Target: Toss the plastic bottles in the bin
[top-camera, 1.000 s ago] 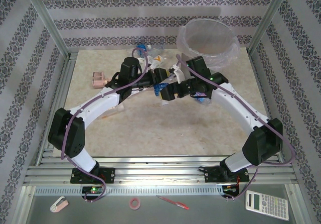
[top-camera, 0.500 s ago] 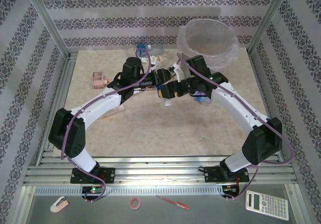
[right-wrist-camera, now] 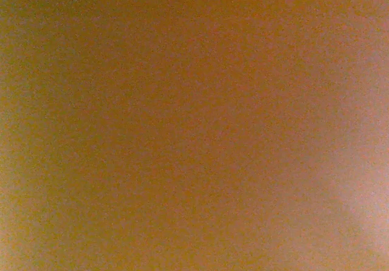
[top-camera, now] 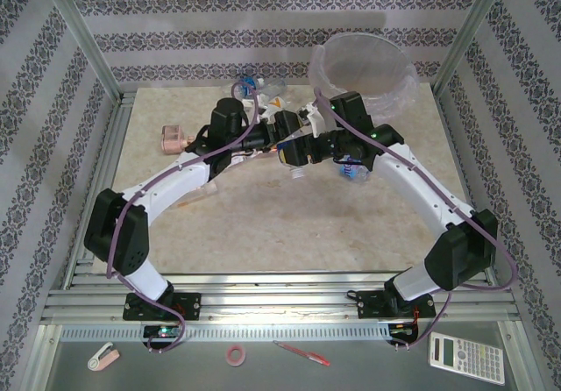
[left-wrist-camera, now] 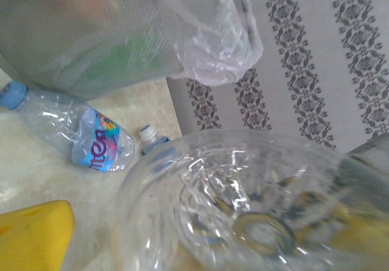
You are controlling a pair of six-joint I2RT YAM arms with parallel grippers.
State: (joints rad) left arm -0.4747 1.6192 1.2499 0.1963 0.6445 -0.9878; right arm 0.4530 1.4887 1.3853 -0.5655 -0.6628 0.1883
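Note:
A clear plastic bottle [top-camera: 294, 158] hangs over the middle of the table, between the two grippers. My right gripper [top-camera: 304, 152] is shut on it from the right. My left gripper [top-camera: 284, 133] stands open just left of it; the bottle's clear base [left-wrist-camera: 243, 204] looms right in front of the left wrist camera. The right wrist view is a plain orange-brown blur. The bin [top-camera: 364, 75], a translucent grey bucket with a clear bag [left-wrist-camera: 91, 34], stands at the back right. More bottles lie at the back [top-camera: 254, 87], by the right arm [top-camera: 351, 170], and near the bin, one blue-labelled [left-wrist-camera: 91, 138].
A pinkish-white boxy object [top-camera: 173, 138] lies at the left of the table. Metal frame posts [top-camera: 88, 36] and patterned walls close in the sides and back. The bin's bag rim hangs over its wall [left-wrist-camera: 225, 52].
The right gripper has closed on the bottle and carried it slightly back and up. The left gripper has let go and opened.

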